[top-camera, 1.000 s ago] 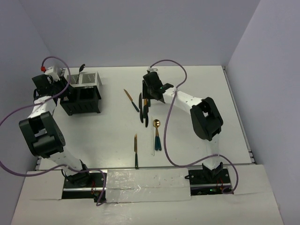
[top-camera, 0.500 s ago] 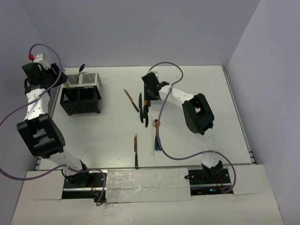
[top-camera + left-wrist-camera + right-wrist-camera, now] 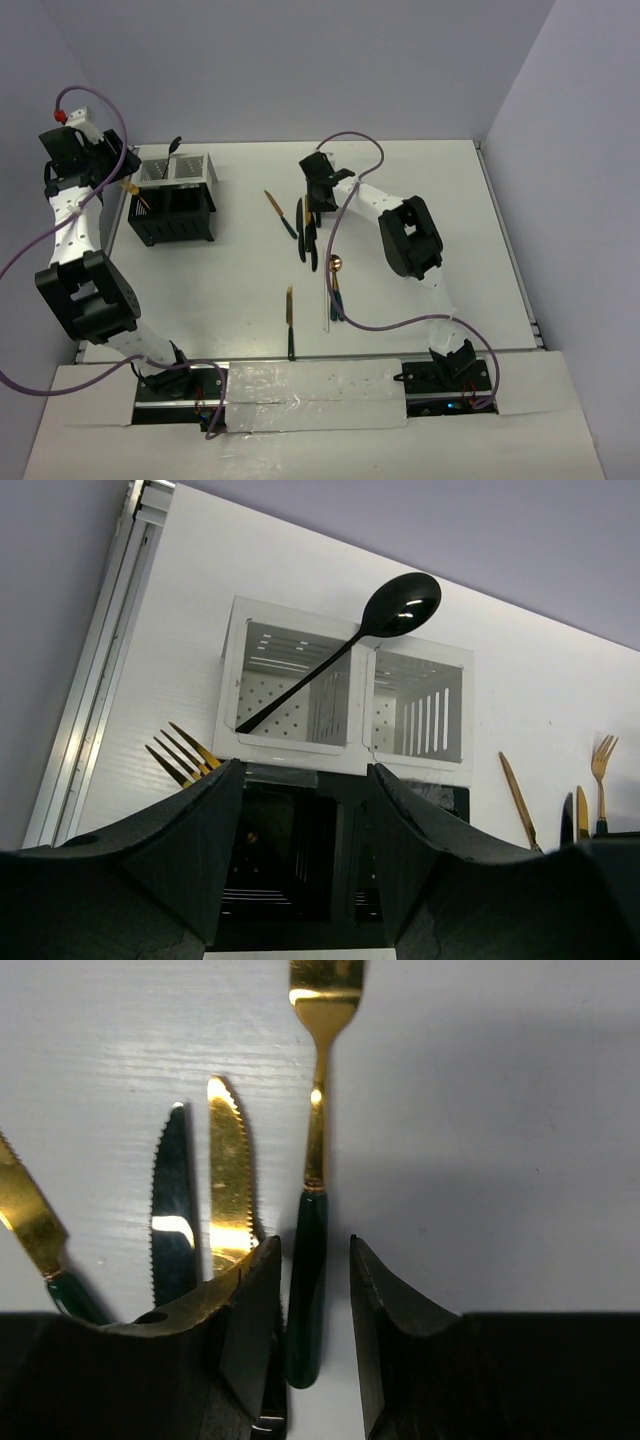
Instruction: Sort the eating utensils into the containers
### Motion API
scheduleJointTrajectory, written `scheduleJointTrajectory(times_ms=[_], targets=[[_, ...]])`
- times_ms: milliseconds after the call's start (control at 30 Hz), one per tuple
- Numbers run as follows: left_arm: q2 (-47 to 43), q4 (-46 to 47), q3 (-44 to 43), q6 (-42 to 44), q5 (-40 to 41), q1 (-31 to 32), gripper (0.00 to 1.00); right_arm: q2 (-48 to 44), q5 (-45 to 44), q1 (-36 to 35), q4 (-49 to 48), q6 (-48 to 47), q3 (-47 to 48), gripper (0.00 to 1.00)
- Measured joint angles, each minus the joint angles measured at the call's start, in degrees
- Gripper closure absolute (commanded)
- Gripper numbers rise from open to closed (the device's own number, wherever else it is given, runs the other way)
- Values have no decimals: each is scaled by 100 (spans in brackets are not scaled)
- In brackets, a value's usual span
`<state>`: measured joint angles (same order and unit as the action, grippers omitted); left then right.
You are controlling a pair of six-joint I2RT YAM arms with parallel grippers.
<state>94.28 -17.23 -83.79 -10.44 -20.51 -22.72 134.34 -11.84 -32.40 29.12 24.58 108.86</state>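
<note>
Gently now: closing on the fork handle

My right claw (image 3: 310, 1252) is parted and holds nothing, its fingers straddling the dark green handle of the gold fork (image 3: 318, 1140), which lies flat on the surface (image 3: 500, 1110). I judge the grip should close squarely across that handle, low enough to catch it, with the nearer finger kept clear of the gold knife (image 3: 230, 1180) just beside it. My left claw (image 3: 303, 770) hangs partly open and empty over the caddy (image 3: 290, 748), where a black spoon (image 3: 400, 605) leans.
</note>
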Motion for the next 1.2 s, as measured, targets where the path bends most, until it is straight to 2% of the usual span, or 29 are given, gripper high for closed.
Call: scheduleJointTrajectory(times_ms=[367,433,467,667,833,967,1100,1200], targets=[[0,-111,-304,-177,-201,35,41,-223,-146,168,114,-26,-389,78],[0,-129,-380,-205,-229,52,41,-273,-142,181,103,-42,-476,87],[0,-149,-420,-219,-249,66,41,-304,-136,186,92,-63,-527,100],[0,-372,-706,-175,-350,234,42,-577,-63,208,-149,-179,-977,100],[0,-748,-973,129,-542,619,42,-1615,-133,208,-789,-391,-2404,100],[0,-1180,-1244,356,-994,1150,42,-2848,-234,166,-1488,-680,-3117,100],[0,-1482,-1414,356,-1628,1784,39,-3812,-254,-59,-2579,-966,-3189,100],[0,-1600,-1471,249,-2009,2332,36,-4166,-103,-435,-3270,-1091,-3171,100]])
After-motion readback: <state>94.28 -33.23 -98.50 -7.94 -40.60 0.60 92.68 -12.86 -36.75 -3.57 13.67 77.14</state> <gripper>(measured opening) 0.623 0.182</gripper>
